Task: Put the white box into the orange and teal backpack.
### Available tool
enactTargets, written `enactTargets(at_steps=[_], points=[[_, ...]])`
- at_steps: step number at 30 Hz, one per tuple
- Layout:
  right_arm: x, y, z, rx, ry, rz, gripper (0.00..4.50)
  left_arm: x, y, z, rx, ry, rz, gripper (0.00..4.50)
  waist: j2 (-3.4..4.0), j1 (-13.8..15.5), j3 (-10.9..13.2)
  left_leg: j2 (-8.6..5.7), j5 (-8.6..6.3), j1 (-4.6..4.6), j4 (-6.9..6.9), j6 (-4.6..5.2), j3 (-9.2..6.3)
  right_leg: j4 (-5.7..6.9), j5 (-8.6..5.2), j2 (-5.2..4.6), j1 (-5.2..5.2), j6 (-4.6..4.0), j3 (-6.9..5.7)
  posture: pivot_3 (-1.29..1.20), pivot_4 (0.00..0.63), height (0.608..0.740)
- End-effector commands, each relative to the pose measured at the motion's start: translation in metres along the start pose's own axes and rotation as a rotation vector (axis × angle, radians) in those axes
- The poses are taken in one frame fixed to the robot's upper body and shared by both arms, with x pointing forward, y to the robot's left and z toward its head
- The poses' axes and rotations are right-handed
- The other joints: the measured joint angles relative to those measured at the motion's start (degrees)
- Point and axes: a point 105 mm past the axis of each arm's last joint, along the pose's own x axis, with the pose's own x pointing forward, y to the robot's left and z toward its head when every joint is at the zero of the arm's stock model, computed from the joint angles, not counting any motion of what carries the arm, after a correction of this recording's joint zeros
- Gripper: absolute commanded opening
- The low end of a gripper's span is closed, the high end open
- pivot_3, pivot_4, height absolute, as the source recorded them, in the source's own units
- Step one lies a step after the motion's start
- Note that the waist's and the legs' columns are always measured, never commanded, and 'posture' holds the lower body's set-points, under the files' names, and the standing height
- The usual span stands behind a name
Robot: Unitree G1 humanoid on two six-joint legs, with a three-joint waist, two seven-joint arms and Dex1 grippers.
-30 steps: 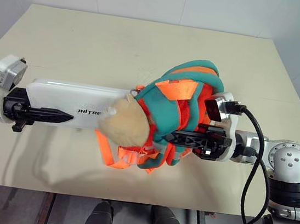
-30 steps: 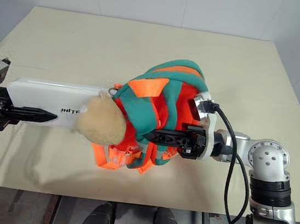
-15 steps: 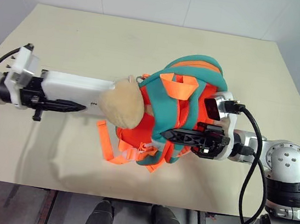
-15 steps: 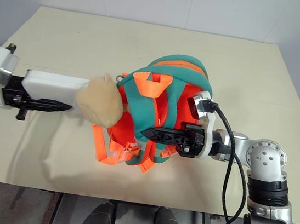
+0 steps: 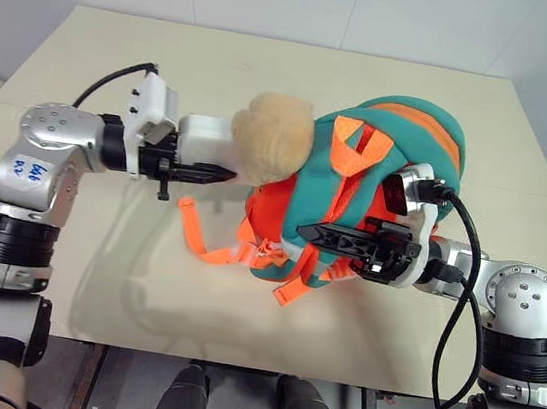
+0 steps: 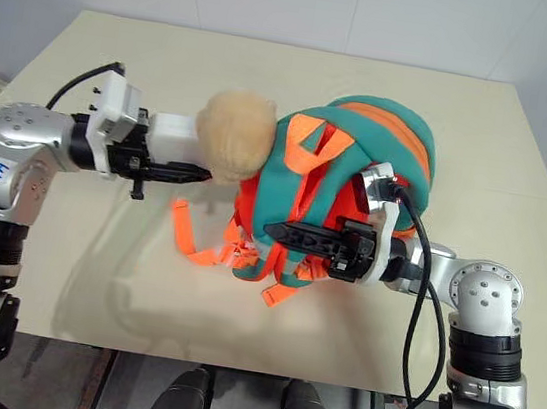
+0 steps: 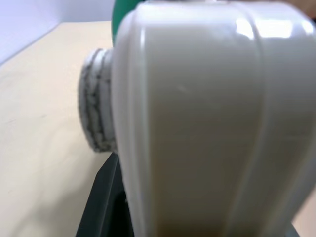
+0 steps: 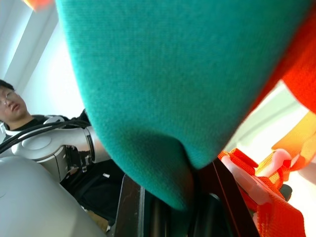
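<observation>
White box (image 5: 204, 139) sits clamped in the left fingers (image 5: 202, 171), most of its length already inside the orange and teal backpack (image 5: 376, 193); just a short white end shows between the wrist and the tan plush attachment (image 5: 273, 147). The right fingers (image 5: 330, 238) are pressed together on teal fabric at the backpack's near side, holding it raised off the counter (image 5: 171, 60), apparently by the edge of its opening. Loose orange straps (image 5: 209, 249) hang beneath it. A person (image 8: 12, 106) shows in the right wrist view.
</observation>
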Motion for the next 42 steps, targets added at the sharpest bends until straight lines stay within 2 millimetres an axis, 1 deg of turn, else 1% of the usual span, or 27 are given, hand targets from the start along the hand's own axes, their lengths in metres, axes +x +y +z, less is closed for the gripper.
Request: enactTargets(at_steps=[1, 5, 8, 11, 16, 18, 22, 24, 30, 32, 35, 36, 37, 40, 42], points=[[0.009, 0.011, -0.003, -0.016, 0.018, 0.055, 0.01, 0.016, -0.012, 0.015, 0.081, -0.019, -0.099, 1.27, 0.0, -0.02, 0.0, 0.0, 0.0, 0.0, 0.0, 0.0, 0.0, -0.01, 0.0, 0.0, 0.0, 0.0, 0.0, 0.0, 0.15, 0.74], [0.009, 0.011, -0.002, -0.018, 0.014, 0.051, 0.01, 0.0, -0.004, 0.005, 0.067, 0.025, -0.04, 1.27, 0.01, -0.75, 0.01, 0.01, 0.0, 0.01, 0.0, 0.0, 0.0, 0.01, 0.0, 0.01, -0.01, 0.0, 0.0, 0.0, 0.15, 0.74], [0.008, 0.012, -0.003, -0.017, 0.011, 0.049, 0.01, -0.015, 0.004, 0.002, 0.055, 0.03, 0.022, 1.27, 0.01, -1.43, 0.0, 0.03, 0.0, 0.01, -0.01, 0.0, 0.0, 0.02, 0.0, 0.02, -0.01, -0.01, 0.0, 0.0, 0.15, 0.74], [0.009, 0.013, -0.002, -0.017, 0.008, 0.056, 0.01, -0.02, 0.008, 0.0, 0.045, 0.031, 0.05, 1.27, 0.01, -1.64, 0.0, 0.03, 0.0, 0.03, 0.0, 0.0, 0.0, 0.04, 0.0, 0.03, -0.01, -0.01, 0.0, 0.0, 0.15, 0.74], [0.012, 0.012, -0.001, -0.015, 0.012, 0.065, 0.01, 0.009, 0.004, 0.0, 0.031, -0.014, -0.02, 1.27, 0.01, -1.42, 0.0, 0.02, 0.0, 0.02, 0.04, 0.0, 0.0, 0.05, 0.0, 0.02, 0.02, -0.01, 0.0, 0.0, 0.15, 0.74], [0.013, 0.012, -0.001, -0.016, 0.013, 0.068, 0.01, 0.025, 0.005, 0.0, 0.031, -0.036, -0.047, 1.27, 0.01, -1.19, 0.01, 0.02, 0.0, 0.02, 0.07, 0.0, -0.01, 0.07, 0.0, 0.03, 0.02, -0.01, 0.0, 0.0, 0.15, 0.74], [0.015, 0.011, 0.0, -0.016, 0.013, 0.072, 0.01, 0.058, 0.009, 0.008, 0.05, -0.07, -0.097, 1.27, 0.01, -1.01, 0.01, -0.01, 0.0, 0.0, 0.12, 0.0, -0.02, 0.05, 0.01, 0.03, 0.05, 0.02, -0.01, 0.0, 0.15, 0.74], [0.015, 0.011, -0.001, -0.016, 0.012, 0.073, 0.01, 0.069, 0.009, 0.012, 0.058, -0.082, -0.119, 1.27, 0.01, -1.13, 0.01, -0.01, 0.0, -0.01, 0.09, 0.0, -0.02, 0.04, 0.01, 0.03, 0.04, 0.02, -0.01, 0.0, 0.15, 0.74], [0.016, 0.011, -0.001, -0.019, 0.0, 0.072, 0.01, 0.096, 0.006, 0.025, 0.062, -0.134, -0.173, 1.27, 0.02, -1.38, 0.01, 0.01, 0.0, -0.01, 0.0, 0.0, -0.03, 0.06, -0.02, 0.04, -0.03, 0.03, -0.01, 0.0, 0.15, 0.74], [0.017, 0.011, -0.002, -0.019, -0.005, 0.073, 0.01, 0.103, 0.002, 0.025, 0.04, -0.134, -0.201, 1.27, 0.02, -1.33, 0.01, 0.0, 0.0, -0.03, 0.02, 0.0, -0.02, 0.06, -0.02, 0.03, -0.03, 0.04, 0.0, 0.0, 0.15, 0.74], [0.018, 0.01, -0.002, -0.021, -0.01, 0.075, 0.01, 0.103, 0.001, 0.018, 0.022, -0.107, -0.193, 1.27, 0.02, -1.34, 0.01, 0.0, 0.0, -0.03, 0.04, 0.0, -0.03, 0.08, -0.02, 0.03, -0.02, 0.04, -0.01, 0.0, 0.15, 0.74], [0.018, 0.01, -0.002, -0.022, -0.012, 0.074, 0.01, 0.101, 0.003, 0.016, 0.016, -0.097, -0.174, 1.99, 0.02, -1.34, 0.01, 0.0, 0.0, -0.03, 0.04, 0.0, -0.03, 0.08, -0.02, 0.03, -0.02, 0.04, -0.01, 0.0, 0.15, 0.74], [0.019, 0.01, -0.001, -0.023, -0.013, 0.074, 0.01, 0.1, 0.004, 0.015, 0.012, -0.091, -0.161, 2.2, 0.02, -1.34, 0.01, 0.0, 0.0, -0.03, 0.05, 0.0, -0.03, 0.08, -0.02, 0.03, -0.02, 0.04, -0.01, 0.0, 0.15, 0.74], [0.018, 0.01, -0.001, -0.025, -0.015, 0.07, 0.01, 0.085, 0.003, 0.007, 0.003, -0.055, -0.148, 3.12, 0.02, -1.49, 0.01, 0.0, 0.0, -0.03, 0.06, 0.0, -0.04, 0.11, -0.02, 0.03, -0.02, 0.04, -0.01, 0.0, 0.15, 0.74], [0.017, 0.01, -0.002, -0.025, -0.015, 0.069, 0.01, 0.076, 0.005, 0.005, -0.002, -0.048, -0.128, 3.67, 0.02, -1.61, 0.01, 0.01, 0.0, -0.01, 0.04, 0.0, -0.04, 0.12, -0.02, 0.04, -0.02, 0.04, 0.0, 0.0, 0.15, 0.74]])
